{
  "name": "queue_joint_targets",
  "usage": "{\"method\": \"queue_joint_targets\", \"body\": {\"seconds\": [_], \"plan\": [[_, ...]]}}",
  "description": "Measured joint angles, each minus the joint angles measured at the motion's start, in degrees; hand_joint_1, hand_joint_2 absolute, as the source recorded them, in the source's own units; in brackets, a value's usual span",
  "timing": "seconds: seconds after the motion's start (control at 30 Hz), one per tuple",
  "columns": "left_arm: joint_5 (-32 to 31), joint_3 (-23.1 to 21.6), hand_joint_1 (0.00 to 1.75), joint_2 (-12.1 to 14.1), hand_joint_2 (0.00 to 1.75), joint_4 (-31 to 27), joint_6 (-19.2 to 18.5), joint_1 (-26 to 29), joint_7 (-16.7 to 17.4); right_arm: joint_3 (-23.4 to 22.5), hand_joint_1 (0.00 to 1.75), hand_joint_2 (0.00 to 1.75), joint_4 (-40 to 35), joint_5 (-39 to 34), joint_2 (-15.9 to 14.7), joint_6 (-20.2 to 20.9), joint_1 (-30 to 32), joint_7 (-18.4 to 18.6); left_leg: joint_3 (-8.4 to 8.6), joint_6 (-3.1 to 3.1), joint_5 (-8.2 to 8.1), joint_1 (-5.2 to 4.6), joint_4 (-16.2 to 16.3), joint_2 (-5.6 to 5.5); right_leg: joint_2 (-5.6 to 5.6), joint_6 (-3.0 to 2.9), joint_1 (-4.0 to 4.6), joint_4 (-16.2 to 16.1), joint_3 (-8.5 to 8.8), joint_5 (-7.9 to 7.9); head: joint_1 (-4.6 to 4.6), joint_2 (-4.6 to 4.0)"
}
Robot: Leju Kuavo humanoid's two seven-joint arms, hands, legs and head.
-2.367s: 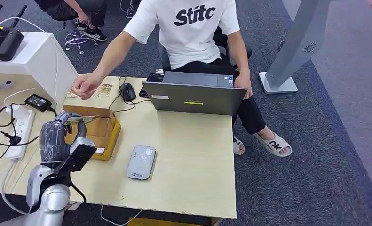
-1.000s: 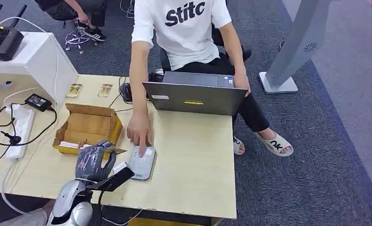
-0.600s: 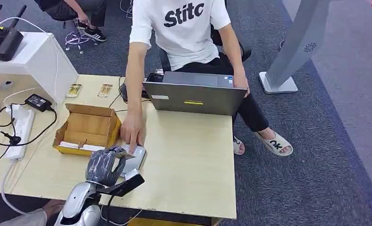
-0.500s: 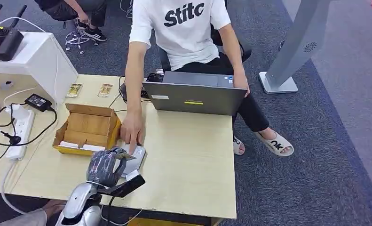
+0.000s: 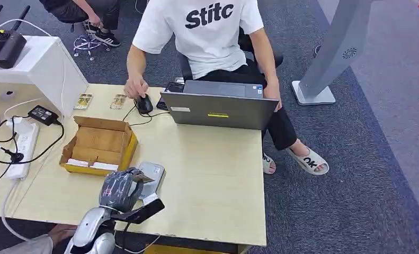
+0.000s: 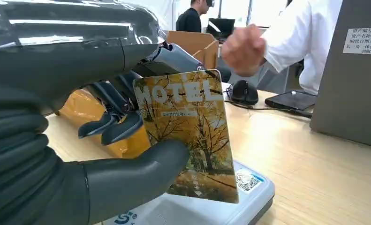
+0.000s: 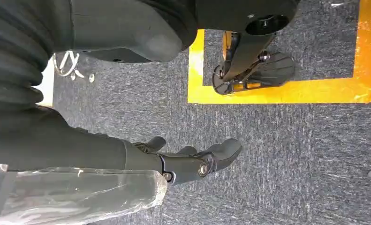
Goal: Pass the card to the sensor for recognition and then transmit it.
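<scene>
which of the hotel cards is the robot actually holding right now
The card in the left hand, held over the sensor. The two other cards lie flat at the table's far edge.

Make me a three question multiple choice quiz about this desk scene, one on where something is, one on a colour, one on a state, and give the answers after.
1. Where is the hotel card?
A. in the cardboard box
B. held in the left hand over the card reader
C. on the laptop

2. What colour is the person's T-shirt?
A. white
B. red
C. black

3. What state is the cardboard box in?
A. taped shut
B. crushed flat
C. open, flaps up

Answers:
1 B: the left hand pinches the card above the card reader.
2 A: it is white with dark lettering.
3 C: its inside shows from above.
</scene>
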Motion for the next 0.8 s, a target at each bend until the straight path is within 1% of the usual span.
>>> {"method": "queue_joint_targets", "body": {"seconds": [0.43,0.6,0.8], "plan": [[0.31,0.02,1.75,0.85,1.75,0.11,0.02,1.05,1.05,0.00,0.00,1.75,0.04,0.02,0.28,0.18,0.29,0.44,-0.01,0.00,0.00,0.00,-0.01,-0.02,-0.02,0.00,0.00,0.00,0.02,0.00,0.02,0.00],[0.20,0.02,1.75,1.22,1.75,0.68,1.03,1.13,1.53,0.00,0.00,1.75,0.04,0.20,0.28,0.39,0.29,0.50,0.00,0.00,0.00,0.00,-0.01,-0.02,-0.03,0.00,0.00,0.00,0.02,0.00,0.02,0.00],[0.13,0.02,1.75,1.29,1.75,1.05,1.36,1.11,1.64,0.00,0.00,1.75,0.04,0.22,0.28,0.39,0.29,0.39,0.00,0.00,0.00,0.00,-0.01,-0.02,-0.03,0.00,0.00,0.00,0.03,0.00,0.02,0.00]]}}
